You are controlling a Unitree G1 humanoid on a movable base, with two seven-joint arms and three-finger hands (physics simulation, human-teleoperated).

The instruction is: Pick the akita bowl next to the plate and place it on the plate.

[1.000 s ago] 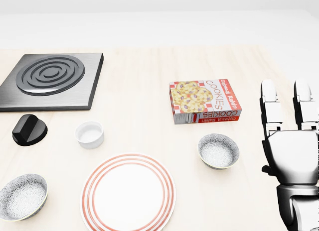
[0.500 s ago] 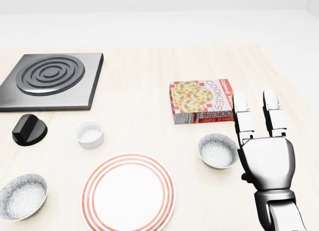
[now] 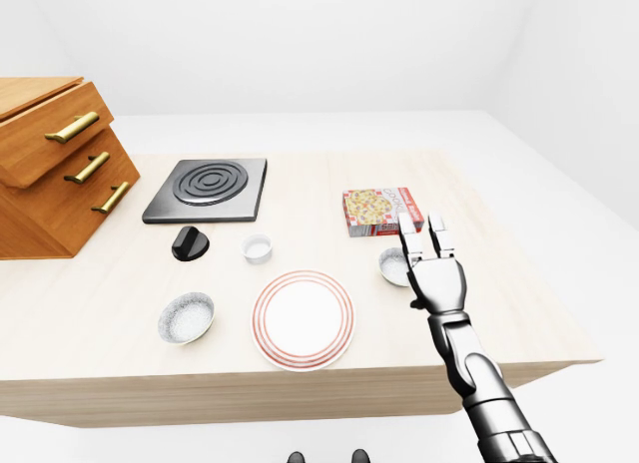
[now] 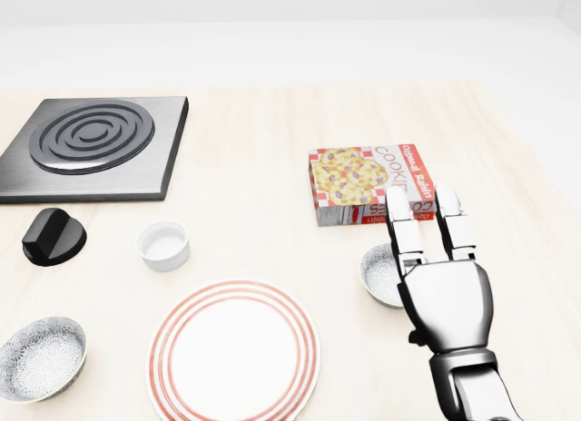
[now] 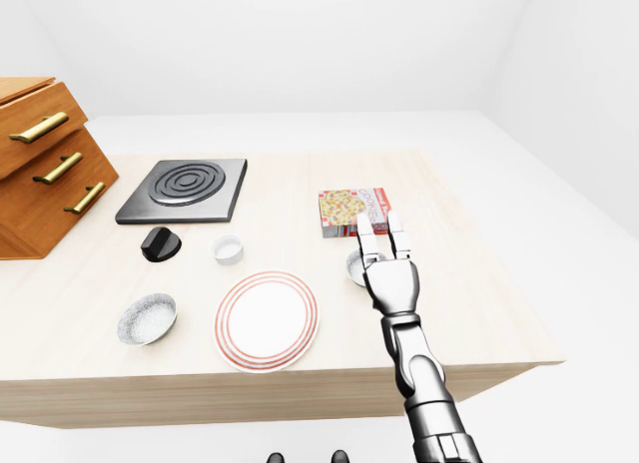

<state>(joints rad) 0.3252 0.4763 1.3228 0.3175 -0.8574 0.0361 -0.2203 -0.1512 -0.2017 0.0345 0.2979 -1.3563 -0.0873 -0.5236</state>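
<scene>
So far nothing is grasped. Right hand [image 4: 427,258], lower right of the head view: fingers extended and spread, holding nothing, palm overlapping the right edge of the akita bowl [image 4: 379,274]. Contact between hand and bowl cannot be confirmed; the hand hides that side of the rim. Left hand is not in view.

Plate [image 4: 233,350], bottom centre, red-ringed, bare; the bowl sits on the table [image 4: 263,167] just to its right, apart from it. A second patterned bowl [image 4: 39,357] lies at the lower left, also beside the plate but farther from the hand.

Farther up: white ramekin [image 4: 164,245], black knob [image 4: 53,235], cookie box [image 4: 372,185], stove plate [image 4: 93,144].

Judgement: reach is nearly complete; closing on the bowl, lift, transfer left and release onto the plate are all outstanding.
</scene>
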